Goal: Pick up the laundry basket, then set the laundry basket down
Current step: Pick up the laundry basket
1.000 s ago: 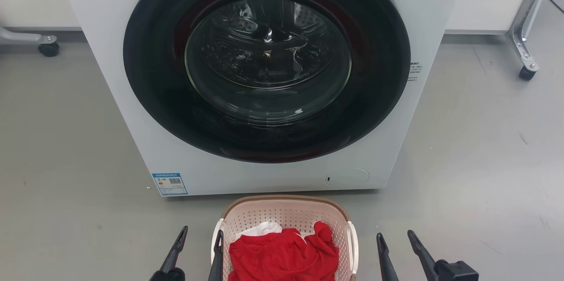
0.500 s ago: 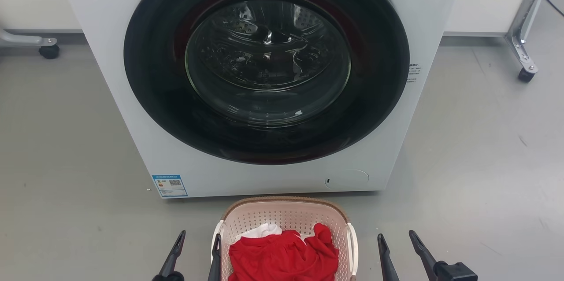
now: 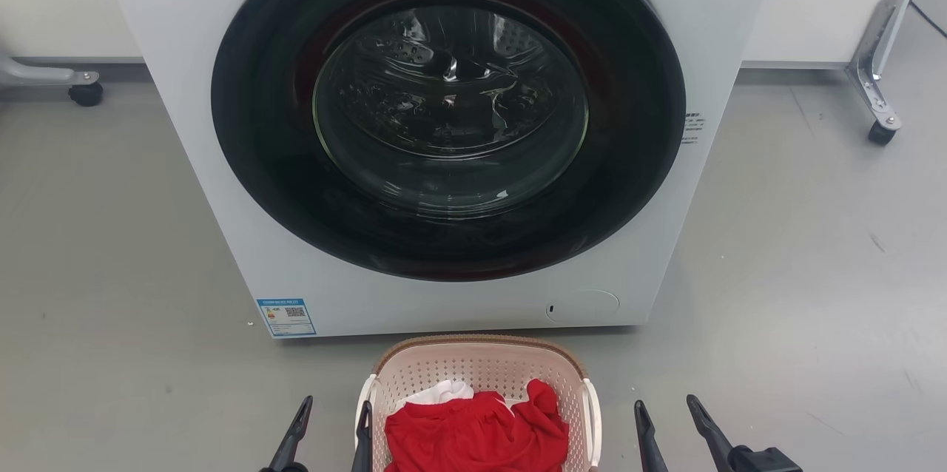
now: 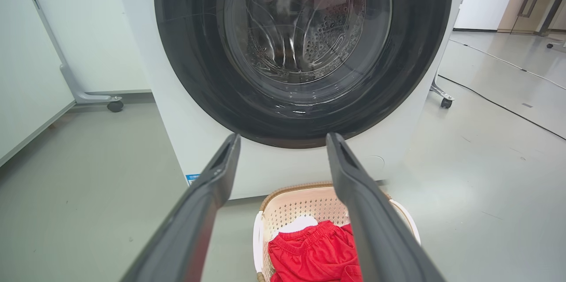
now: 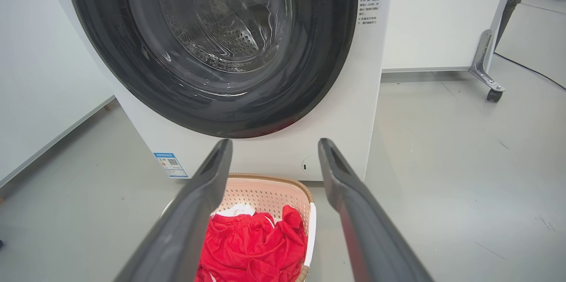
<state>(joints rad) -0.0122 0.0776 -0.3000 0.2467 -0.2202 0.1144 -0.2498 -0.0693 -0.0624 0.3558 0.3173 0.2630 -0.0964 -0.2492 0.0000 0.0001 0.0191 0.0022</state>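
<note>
Caster point(image 3: 86, 93) at far left on a frame foot, against the wall. Grey floor point(image 3: 111, 272) all round.

Left gripper point(image 3: 336, 404), low in the head view: two fingers spread wide, holding nothing. Its inner finger lines up with the left handle point(image 4: 256, 242); we cannot tell whether they touch. In the left wrist view that handle lies in the gap between the fingers.

Sticker point(image 3: 286, 317), one, blue-edged, on the washer's lower left corner.

Washer point(image 3: 732, 6), one, white, its round dark door point(image 3: 450, 102) shut.

Laundry basket point(image 3: 477, 344), one, on the floor just in front of the washer, centred between our grippers. It sits upright with its mouth up. The curved far end points at the washer and the two white handles face left and right. The near end is cut off by the frame edge, so we cannot tell the long axis. Inside are one red garment point(image 3: 473, 435) and one white cloth point(image 3: 440, 392) tucked behind it.

Right handle point(image 3: 592, 413), then a strip of bare floor.

Right gripper point(image 3: 664, 403): two fingers apart, empty, near the handle but clear of it.

Second caster point(image 3: 882, 133) at far right.

Against half a second ago, the whole head view sits slightly lower, so the camera has moved. Basket and washer keep their relation, and both grippers are as wide as before.
</note>
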